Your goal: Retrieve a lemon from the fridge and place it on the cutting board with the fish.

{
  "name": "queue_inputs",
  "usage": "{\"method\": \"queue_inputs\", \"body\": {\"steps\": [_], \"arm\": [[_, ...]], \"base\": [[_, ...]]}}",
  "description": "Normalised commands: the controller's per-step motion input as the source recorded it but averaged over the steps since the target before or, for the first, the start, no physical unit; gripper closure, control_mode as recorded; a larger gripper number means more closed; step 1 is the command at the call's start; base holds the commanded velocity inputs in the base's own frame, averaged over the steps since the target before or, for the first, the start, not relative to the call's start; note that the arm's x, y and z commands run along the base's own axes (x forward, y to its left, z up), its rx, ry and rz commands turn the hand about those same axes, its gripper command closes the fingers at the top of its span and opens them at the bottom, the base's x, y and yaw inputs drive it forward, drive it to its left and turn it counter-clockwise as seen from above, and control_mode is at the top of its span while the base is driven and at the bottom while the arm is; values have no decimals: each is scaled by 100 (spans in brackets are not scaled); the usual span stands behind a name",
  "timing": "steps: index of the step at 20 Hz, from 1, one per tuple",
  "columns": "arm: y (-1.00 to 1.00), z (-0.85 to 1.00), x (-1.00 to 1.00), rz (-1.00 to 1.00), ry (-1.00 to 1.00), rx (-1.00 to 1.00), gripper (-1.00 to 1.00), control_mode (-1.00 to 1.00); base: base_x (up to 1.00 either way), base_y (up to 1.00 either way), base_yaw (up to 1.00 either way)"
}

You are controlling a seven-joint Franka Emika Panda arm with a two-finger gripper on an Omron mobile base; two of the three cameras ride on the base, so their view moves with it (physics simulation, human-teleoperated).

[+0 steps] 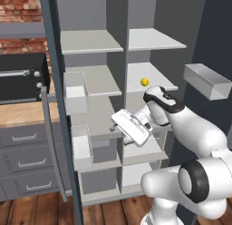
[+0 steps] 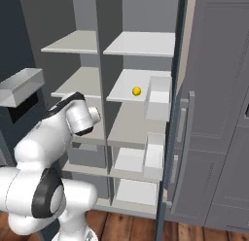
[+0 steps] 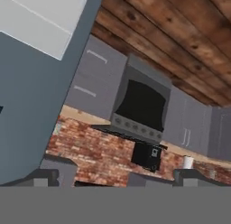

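The lemon (image 1: 144, 82) (image 2: 136, 91) sits alone on a pale shelf in the right-hand column of the open fridge (image 1: 115, 17) (image 2: 97, 11), a little above the middle of the left base view and just right of centre in the right base view. In the left base view the arm's dark-banded wrist joint rises directly below and right of it, partly covering the shelf edge. The gripper (image 1: 118, 127) hangs lower left of the fruit, well apart from it, in front of the next shelf down; its fingers are spread wide and hold nothing. A central divider (image 2: 98, 65) splits the shelves into two columns. White door bins (image 1: 76, 92) (image 2: 158, 98) line the open doors, and a clear bin (image 1: 206, 80) juts out at the upper right of the left base view. At that frame's left edge stand a black countertop oven (image 1: 22, 76), a brick wall (image 1: 20, 6) and grey drawers (image 1: 27, 156). The floor (image 1: 41, 210) is brown wood planks.
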Motion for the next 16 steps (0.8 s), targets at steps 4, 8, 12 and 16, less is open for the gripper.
{"method": "queue_inputs", "body": {"steps": [4, 8, 12, 16], "arm": [[-100, -3, 0, 0, -5, -13, -100, -100], [-100, -16, 0, 0, -3, -29, -100, -100], [-72, -26, 0, 0, -6, -47, -100, -100], [-3, -34, -6, 0, -10, -69, -100, -100]], "base": [[0, 0, 0], [0, 0, 0], [0, 0, 0], [0, 0, 0]]}}
